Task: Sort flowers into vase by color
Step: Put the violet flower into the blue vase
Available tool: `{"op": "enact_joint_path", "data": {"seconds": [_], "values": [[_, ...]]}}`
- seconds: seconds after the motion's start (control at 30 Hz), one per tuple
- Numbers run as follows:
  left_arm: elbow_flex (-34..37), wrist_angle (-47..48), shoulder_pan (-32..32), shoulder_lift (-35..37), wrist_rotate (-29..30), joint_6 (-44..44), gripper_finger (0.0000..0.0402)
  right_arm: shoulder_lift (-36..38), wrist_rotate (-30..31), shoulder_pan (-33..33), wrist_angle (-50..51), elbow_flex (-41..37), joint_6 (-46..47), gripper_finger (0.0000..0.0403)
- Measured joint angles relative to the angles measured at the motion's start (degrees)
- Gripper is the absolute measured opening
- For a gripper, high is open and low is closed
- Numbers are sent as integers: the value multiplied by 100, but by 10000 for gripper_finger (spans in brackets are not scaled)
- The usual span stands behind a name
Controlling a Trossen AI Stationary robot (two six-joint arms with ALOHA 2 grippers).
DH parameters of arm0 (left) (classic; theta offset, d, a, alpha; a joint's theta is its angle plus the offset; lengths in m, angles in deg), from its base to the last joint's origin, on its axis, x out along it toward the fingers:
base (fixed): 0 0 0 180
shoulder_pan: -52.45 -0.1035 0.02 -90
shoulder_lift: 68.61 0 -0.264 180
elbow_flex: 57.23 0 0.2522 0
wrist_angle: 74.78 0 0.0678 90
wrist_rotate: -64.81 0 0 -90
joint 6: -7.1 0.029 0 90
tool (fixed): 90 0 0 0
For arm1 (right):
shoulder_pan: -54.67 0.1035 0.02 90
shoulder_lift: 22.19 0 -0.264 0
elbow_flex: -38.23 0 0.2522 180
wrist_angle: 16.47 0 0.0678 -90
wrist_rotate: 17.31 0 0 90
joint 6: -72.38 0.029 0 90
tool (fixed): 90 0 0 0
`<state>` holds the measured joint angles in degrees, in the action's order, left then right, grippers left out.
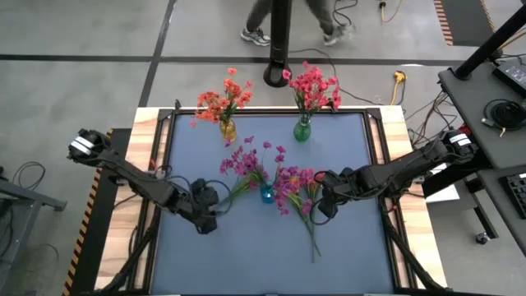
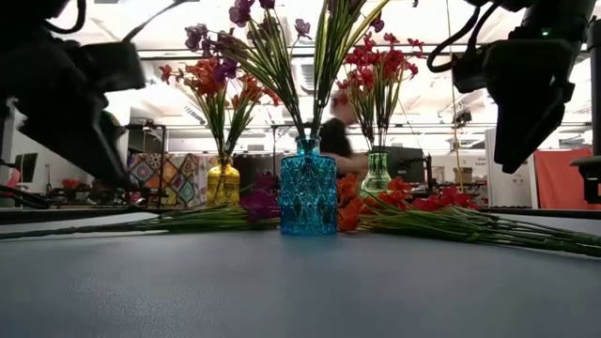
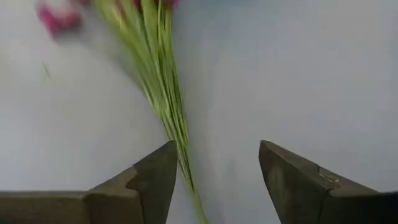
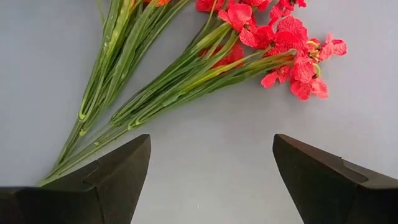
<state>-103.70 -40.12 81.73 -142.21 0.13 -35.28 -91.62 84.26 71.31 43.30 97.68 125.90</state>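
The left claw (image 1: 207, 220) is hovering half open and empty over a purple flower (image 1: 234, 191) left of the blue vase (image 1: 267, 194). The right claw (image 1: 323, 201) is hanging open and empty over red flowers (image 4: 292, 43) right of it.

We see a blue-grey desk (image 1: 345, 247) framed by pale wood. On it stands a turquoise vase (image 2: 307, 197) with a faceted diamond pattern, holding purple-magenta flowers (image 1: 246, 160) on green stems. A yellow-amber vase (image 1: 228, 130) carries orange flowers (image 1: 220, 100), and a green vase (image 1: 302, 130) carries red-pink flowers (image 1: 314, 87). Lying on the desk we find red-pink blossoms (image 4: 292, 46) with light green stems and a magenta sprig (image 3: 155, 81) whose stems are pale green. Both arms are dark; the left tool (image 3: 214, 180) and right tool (image 4: 211, 180) show dark grey-brown fingers. Behind, we note a multicoloured patchwork cloth (image 2: 164, 174) with diamond shapes.
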Motion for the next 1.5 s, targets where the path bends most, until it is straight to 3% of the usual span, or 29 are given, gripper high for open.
{"op": "enact_joint_path", "data": {"seconds": [0.23, 0.47, 0.57, 0.97, 1.27, 1.5], "values": [[-230, -287, -55, -1210, 1234, 362, 211, 0, 1, 8, -6, 0, -61, 329], [-372, -579, -46, -1936, 1298, 124, 206, 0, 7, 88, -6, 0, -61, 329], [-375, -618, -44, -2040, 1332, -117, 187, 0, 37, 116, -9, 0, -52, 329], [-328, -288, -52, -1975, 1418, -712, 10, 0, 42, 188, -31, 0, 43, 329], [-710, 858, 108, -1382, 1331, -1099, 4, 0, 39, 188, -31, 0, 39, 329], [-1446, 2381, 605, -963, 370, -1562, 3, 3, -18, 188, 66, 0, -62, 329]]}}
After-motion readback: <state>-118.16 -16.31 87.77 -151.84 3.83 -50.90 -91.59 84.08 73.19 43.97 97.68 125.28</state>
